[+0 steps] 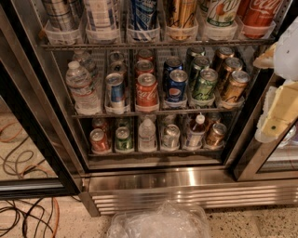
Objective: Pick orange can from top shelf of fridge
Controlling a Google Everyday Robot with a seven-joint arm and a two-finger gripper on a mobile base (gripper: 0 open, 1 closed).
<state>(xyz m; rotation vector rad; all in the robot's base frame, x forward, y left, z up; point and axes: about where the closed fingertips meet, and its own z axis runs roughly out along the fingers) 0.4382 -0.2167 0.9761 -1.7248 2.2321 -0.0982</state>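
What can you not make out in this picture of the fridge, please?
1. The orange can on the top shelf: camera view, its upper part is cut off by the top edge.
2. The gripper, at the right of the view: blurred and cut off by the right edge.
3. The rear cans: mostly hidden by the front rows.
4. The plastic wrap on the floor: cut off by the bottom edge.

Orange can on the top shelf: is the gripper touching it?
Apart. The camera view shows the gripper at the right edge; the orange can stands on the top shelf, well left of it.
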